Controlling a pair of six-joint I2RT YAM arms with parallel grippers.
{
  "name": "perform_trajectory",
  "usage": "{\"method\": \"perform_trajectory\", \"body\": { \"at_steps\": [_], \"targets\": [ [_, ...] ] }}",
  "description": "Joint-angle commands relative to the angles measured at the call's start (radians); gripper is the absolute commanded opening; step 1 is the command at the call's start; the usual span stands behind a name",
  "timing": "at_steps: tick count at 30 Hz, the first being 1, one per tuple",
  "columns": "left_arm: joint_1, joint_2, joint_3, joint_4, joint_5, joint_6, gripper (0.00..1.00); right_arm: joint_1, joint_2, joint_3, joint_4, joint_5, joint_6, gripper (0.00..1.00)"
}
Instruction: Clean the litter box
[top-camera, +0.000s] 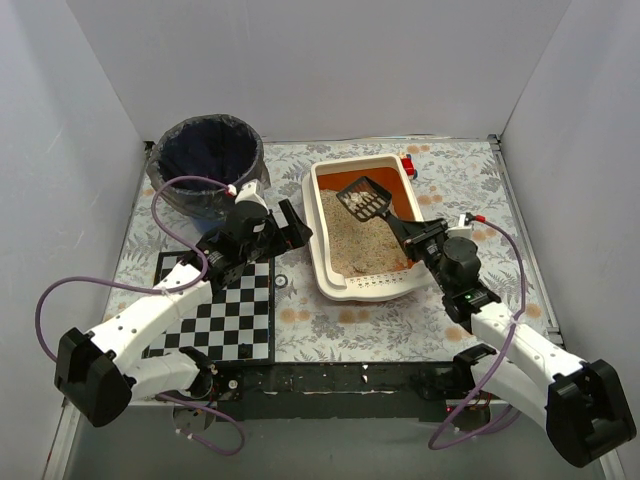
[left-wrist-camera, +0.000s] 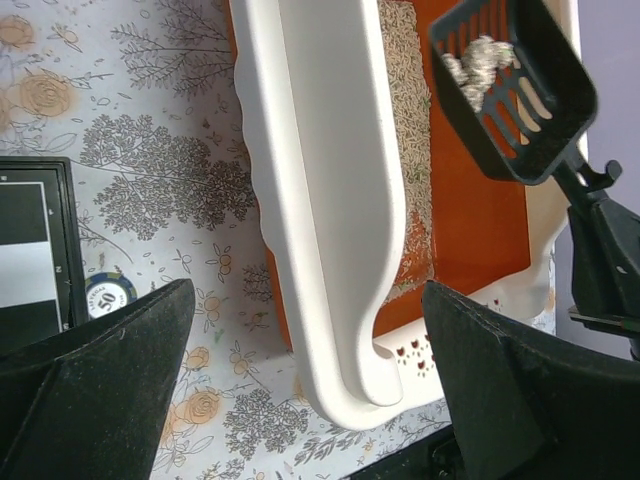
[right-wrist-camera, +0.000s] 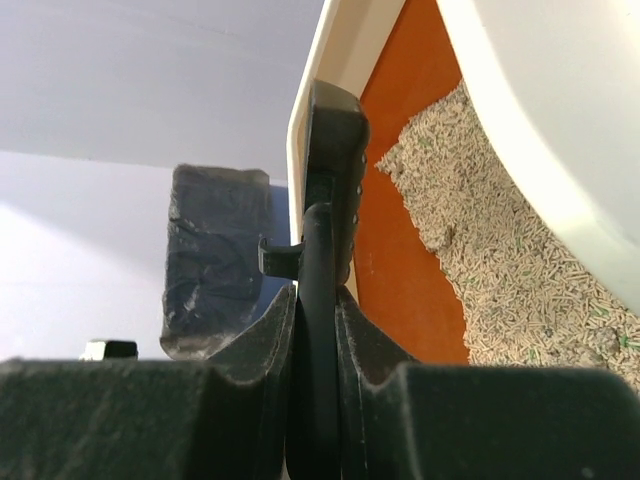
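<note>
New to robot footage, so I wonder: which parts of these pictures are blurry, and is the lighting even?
Top external view: evenly lit, sharp, no glare on the litter box. Left wrist view: fingers of the left gripper are dark blurs; scoop and litter crisp. Right wrist view: the right gripper, shut on the scoop's handle, looms soft; litter behind sharper.

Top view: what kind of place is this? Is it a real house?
Probably a robot test booth, not a house. Plain white walls box in a table, two robot arms are bolted to its near edge, and a checkerboard mat lies near the litter box.
</note>
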Motion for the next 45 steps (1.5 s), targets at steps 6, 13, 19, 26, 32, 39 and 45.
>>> {"method": "perform_trajectory", "body": {
  "at_steps": [6, 13, 19, 26, 32, 39, 45],
  "targets": [
    [0.006, -0.061, 0.041, -0.027, -0.057, 0.041, 0.98, 0.006, -0.092, -0.007, 0.025, 0.129, 0.027, 0.01],
    [0.006, -0.044, 0.052, -0.031, -0.04, 0.041, 0.98, 0.006, -0.12, 0.126, -0.26, 0.225, -0.015, 0.01],
    [0.005, -0.032, 0.055, -0.007, -0.037, 0.047, 0.98, 0.008, -0.119, 0.0, 0.089, 0.041, 0.041, 0.01],
    [0.006, -0.075, 0.019, -0.053, -0.071, 0.038, 0.98, 0.008, -0.056, 0.252, -0.276, 0.073, 0.002, 0.01],
    [0.006, -0.133, -0.023, -0.053, -0.071, 0.038, 0.98, 0.012, 0.004, 0.276, -0.101, 0.003, 0.075, 0.01],
    [0.006, -0.198, -0.093, -0.027, -0.05, 0.018, 0.98, 0.08, 0.22, 0.584, -0.111, -0.117, 0.059, 0.01],
    [0.006, -0.233, -0.109, -0.05, -0.045, 0.013, 0.98, 0.222, 0.474, 0.989, -0.175, -0.113, -0.066, 0.01]
  ]
}}
